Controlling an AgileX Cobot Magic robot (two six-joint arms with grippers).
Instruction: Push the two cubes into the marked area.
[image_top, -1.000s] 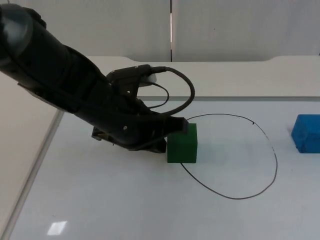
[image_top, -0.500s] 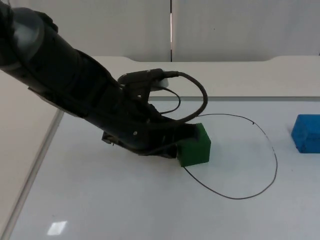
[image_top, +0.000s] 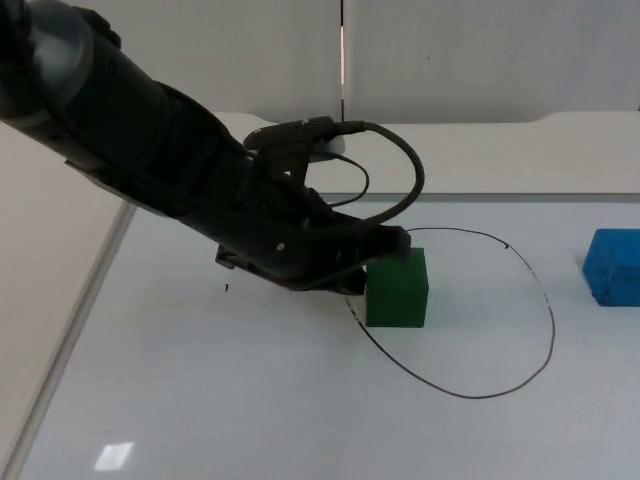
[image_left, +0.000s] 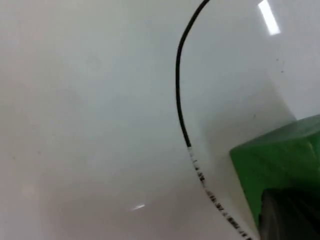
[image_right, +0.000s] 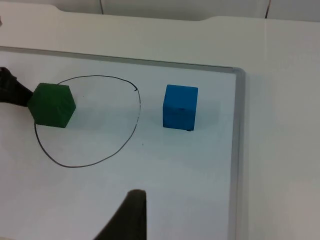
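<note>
The left gripper (image_top: 385, 248) presses against the green cube (image_top: 397, 289), its tips closed. The cube sits on the drawn outline's (image_top: 520, 374) left edge. The blue cube (image_top: 613, 266) lies right of the outline, partly cut off, with bare board between. The right gripper (image_right: 131, 216) waits.

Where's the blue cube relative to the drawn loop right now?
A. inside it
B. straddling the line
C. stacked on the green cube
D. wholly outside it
D: the blue cube sits apart from the loop, with bare board between them, while the green cube sits across the loop's left edge.
</note>
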